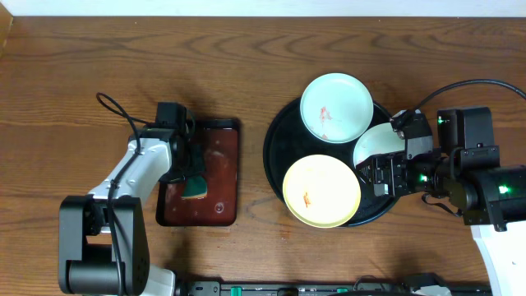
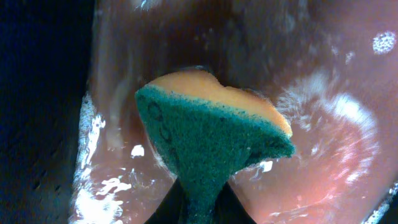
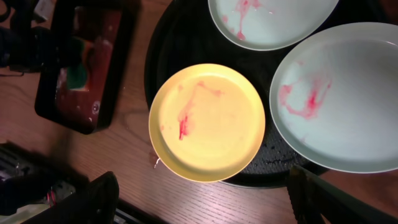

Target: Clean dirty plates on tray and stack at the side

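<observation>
Three plates lie on the round black tray. A mint plate with red smears is at the back. A second smeared mint plate lies at the right, and a yellow plate with a red streak overhangs the front rim. My right gripper hovers open over the tray's right side; its wrist view shows the yellow plate ahead of the empty right gripper. My left gripper is shut on a green-and-orange sponge held over the wet small tray.
The small rectangular dark-brown tray sits left of the black tray, wet and foamy, with the sponge over its left half. Bare wood-grain tabletop spreads to the far left and along the back. The left arm's cable loops near it.
</observation>
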`<state>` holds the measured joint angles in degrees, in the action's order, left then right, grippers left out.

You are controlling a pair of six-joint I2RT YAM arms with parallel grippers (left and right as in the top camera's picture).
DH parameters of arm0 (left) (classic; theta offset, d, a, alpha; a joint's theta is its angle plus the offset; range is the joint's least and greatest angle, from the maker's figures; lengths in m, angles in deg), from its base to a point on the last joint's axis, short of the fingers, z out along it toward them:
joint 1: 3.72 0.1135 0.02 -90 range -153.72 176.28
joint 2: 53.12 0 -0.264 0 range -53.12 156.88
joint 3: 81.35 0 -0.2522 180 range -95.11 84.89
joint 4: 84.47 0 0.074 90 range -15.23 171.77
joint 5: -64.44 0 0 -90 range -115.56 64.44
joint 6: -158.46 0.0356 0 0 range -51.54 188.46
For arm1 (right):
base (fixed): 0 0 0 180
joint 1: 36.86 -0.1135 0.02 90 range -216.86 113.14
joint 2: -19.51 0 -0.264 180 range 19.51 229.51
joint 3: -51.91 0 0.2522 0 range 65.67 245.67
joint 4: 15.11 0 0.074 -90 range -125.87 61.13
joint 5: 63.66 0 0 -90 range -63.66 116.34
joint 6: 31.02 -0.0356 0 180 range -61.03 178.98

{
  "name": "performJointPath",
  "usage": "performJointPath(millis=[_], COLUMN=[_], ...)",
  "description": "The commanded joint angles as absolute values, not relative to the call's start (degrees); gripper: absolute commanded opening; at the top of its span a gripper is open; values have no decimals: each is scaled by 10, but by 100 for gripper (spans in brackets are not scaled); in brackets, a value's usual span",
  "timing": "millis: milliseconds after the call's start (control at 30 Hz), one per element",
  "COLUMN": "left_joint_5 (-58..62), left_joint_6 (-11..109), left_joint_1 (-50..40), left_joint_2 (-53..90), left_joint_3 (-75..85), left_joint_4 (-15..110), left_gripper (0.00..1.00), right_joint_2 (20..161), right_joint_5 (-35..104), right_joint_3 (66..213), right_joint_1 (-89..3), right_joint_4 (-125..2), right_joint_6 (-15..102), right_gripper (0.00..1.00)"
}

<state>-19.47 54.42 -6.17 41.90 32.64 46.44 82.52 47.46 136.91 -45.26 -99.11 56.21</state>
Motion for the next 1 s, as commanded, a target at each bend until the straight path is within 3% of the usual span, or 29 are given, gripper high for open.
performJointPath(millis=[0, 267, 467, 767, 967], left_joint_5=[-191, -191, -184, -245, -248], left_joint_6=[554, 558, 558, 538, 487], left_joint_1=[-63, -63, -78, -199, -191], left_joint_2=[416, 390, 381, 381, 381], left_joint_3=[297, 190, 188, 188, 189], left_joint_4=[436, 335, 333, 325, 342], left_gripper=[7, 7, 8, 7, 7], right_joint_2=[825, 825, 825, 825, 825], right_joint_5=[476, 476, 476, 476, 474], right_joint_3=[1378, 1378, 1378, 1378, 1378], right_joint_1=[-456, -456, -456, -456, -456], right_joint_4=[-992, -991, -992, -992, -999], right_joint_6=[558, 558, 551, 547, 548], right_gripper=[85, 86, 86, 85, 85])
